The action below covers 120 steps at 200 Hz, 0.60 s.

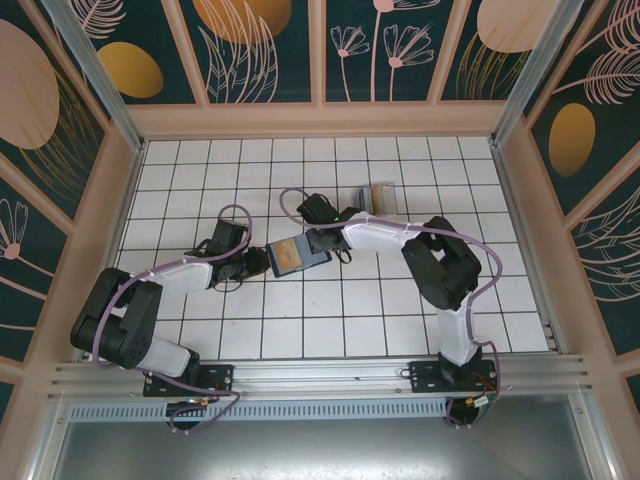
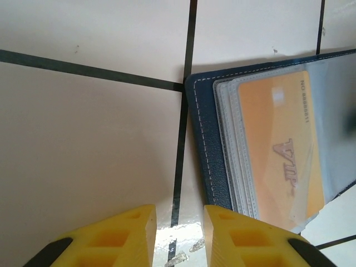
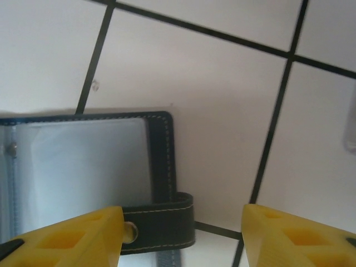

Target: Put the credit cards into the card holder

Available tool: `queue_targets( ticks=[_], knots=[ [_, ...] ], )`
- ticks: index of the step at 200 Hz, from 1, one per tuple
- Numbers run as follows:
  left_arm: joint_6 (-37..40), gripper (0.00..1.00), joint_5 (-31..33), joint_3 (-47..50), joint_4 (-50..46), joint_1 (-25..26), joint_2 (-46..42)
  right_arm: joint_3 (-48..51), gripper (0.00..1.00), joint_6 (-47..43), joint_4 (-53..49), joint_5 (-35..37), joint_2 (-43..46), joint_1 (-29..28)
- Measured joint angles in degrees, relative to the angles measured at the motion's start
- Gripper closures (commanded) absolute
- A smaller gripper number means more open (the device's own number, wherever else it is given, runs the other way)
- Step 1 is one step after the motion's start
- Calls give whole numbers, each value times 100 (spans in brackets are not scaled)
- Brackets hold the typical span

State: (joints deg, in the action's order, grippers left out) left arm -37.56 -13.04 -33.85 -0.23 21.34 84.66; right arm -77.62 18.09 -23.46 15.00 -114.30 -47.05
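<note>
The card holder (image 1: 300,254) lies open on the white tiles at mid-table, navy outside and blue-grey inside. A yellow-orange credit card (image 2: 281,144) sits in a clear sleeve on its left half. More credit cards (image 1: 381,196), beige and grey, lie together further back to the right. My left gripper (image 1: 258,262) is low at the holder's left edge (image 2: 203,128), its jaws a little apart (image 2: 179,214) with only bare tile between them. My right gripper (image 1: 322,240) hovers at the holder's right edge (image 3: 164,144), partly open (image 3: 182,214), with the snap strap (image 3: 161,225) beside its left finger.
Wooden walls with dark floral panels close in the tiled floor (image 1: 330,320) on three sides. An aluminium rail (image 1: 320,375) carrying both arm bases runs along the near edge. Purple cables loop over both arms.
</note>
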Motion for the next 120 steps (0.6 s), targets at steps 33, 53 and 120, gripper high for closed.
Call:
queue_targets(
  ticks=[33, 53, 120],
  knots=[
    [0, 70, -22, 0, 2, -2, 42, -238, 41, -22, -92, 4, -203, -105],
    [-2, 69, -24, 0, 0, -2, 52, -262, 41, -22, -101, 13, -223, -114],
    [-17, 70, -72, 0, 42, -4, 144, -262, 45, -129, -133, 116, -225, -144]
  ],
)
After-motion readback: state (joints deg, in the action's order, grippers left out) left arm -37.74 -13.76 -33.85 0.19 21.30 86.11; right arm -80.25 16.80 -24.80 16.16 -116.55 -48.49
